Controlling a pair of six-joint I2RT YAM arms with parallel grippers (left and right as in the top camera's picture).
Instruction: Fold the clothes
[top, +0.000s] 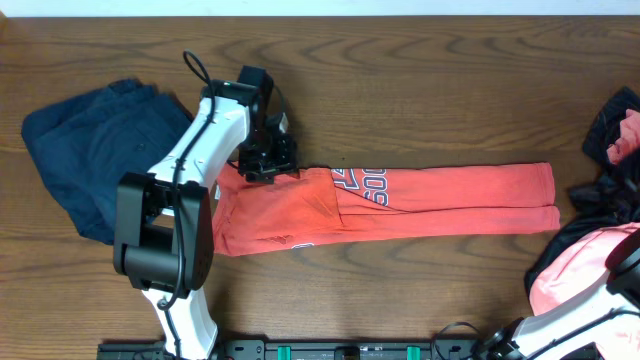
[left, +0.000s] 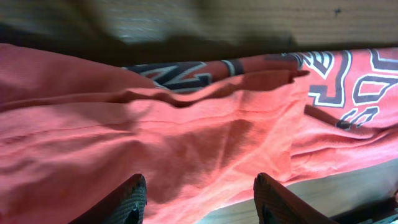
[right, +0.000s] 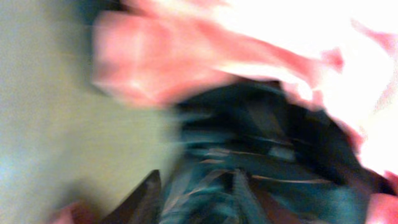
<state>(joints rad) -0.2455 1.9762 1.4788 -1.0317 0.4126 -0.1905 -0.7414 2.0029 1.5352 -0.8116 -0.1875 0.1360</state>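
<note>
The clothes include an orange-red T-shirt (top: 400, 200) with white lettering, lying as a long folded strip across the table's middle. My left gripper (top: 266, 163) hovers over its upper left end. In the left wrist view the left gripper (left: 202, 190) is open, both fingertips (left: 134, 196) apart above the wrinkled orange cloth (left: 186, 130), gripping nothing. My right arm (top: 575, 318) reaches toward the pile of pink and black clothes (top: 585, 275) at the right edge. The right wrist view is blurred: two dark fingers show beside black-patterned cloth (right: 267, 143) and pink cloth (right: 186, 56).
A navy garment (top: 95, 150) lies folded at the far left. More black and pink pieces (top: 615, 140) sit at the right edge. Bare wooden table (top: 400, 90) runs behind and in front of the shirt.
</note>
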